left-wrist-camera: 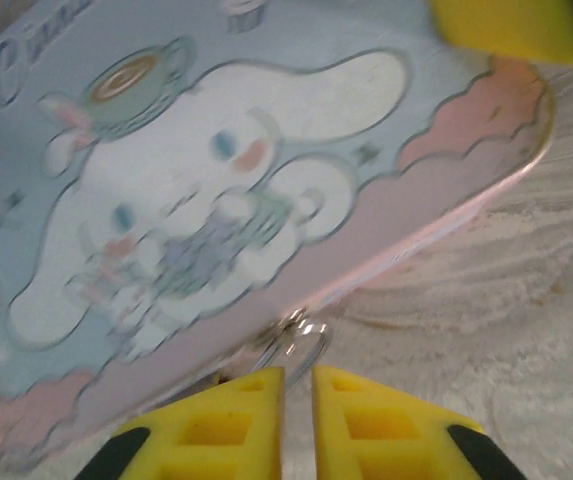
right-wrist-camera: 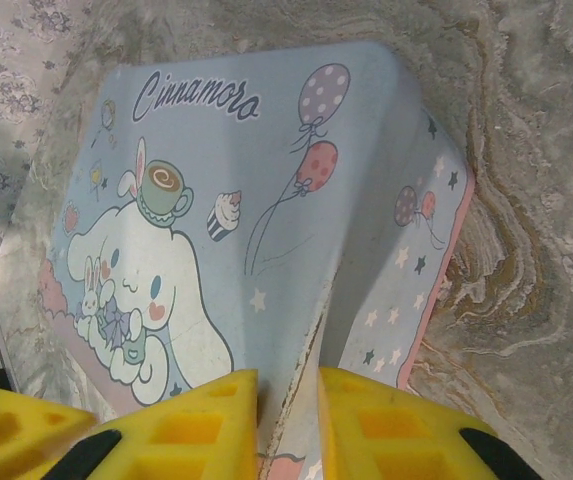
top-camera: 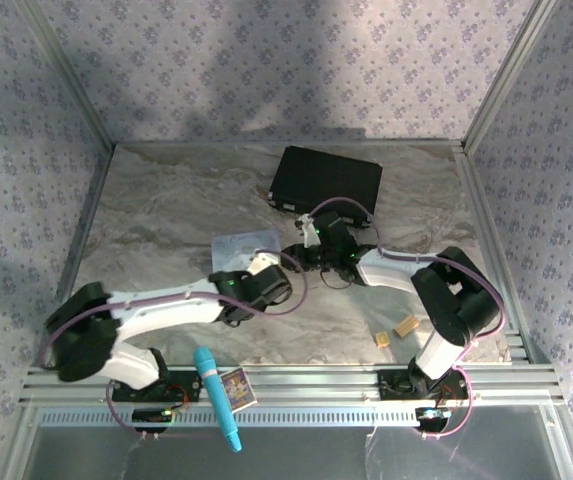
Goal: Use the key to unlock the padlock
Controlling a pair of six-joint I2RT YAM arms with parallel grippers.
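**Both claws at the cartoon tin, a silver loop at the left tips**

The left gripper point(left-wrist-camera: 298, 372) has its yellow fingers drawn almost together, with a thin slit between them. Right at their tips sits a small silvery metal loop point(left-wrist-camera: 304, 338), touching the tin's pink edge. I cannot tell whether the fingers pinch it, nor whether it is the key or the padlock's shackle.

The right gripper point(right-wrist-camera: 288, 378) is pressed onto a raised edge of the tin point(right-wrist-camera: 216, 200), which runs up between its two fingers.

On the pale blue face of the tin, dark cursive writing reads "Cinnamoro". Below it is a white long-eared cartoon dog with a teacup on its head, a cupcake, two spotted balloons and scattered stars.

The tin lies mid-table on a grey-beige marbled surface point(top-camera: 166, 220). A black box point(top-camera: 326, 180) lies beyond it. Two tan blocks point(top-camera: 406, 325) lie near the right arm's base. A teal tool point(top-camera: 218, 398) and a small card point(top-camera: 237, 389) rest on the aluminium rail point(top-camera: 306, 380) at the near edge. The walls point(top-camera: 266, 60) carry lilac floral paper
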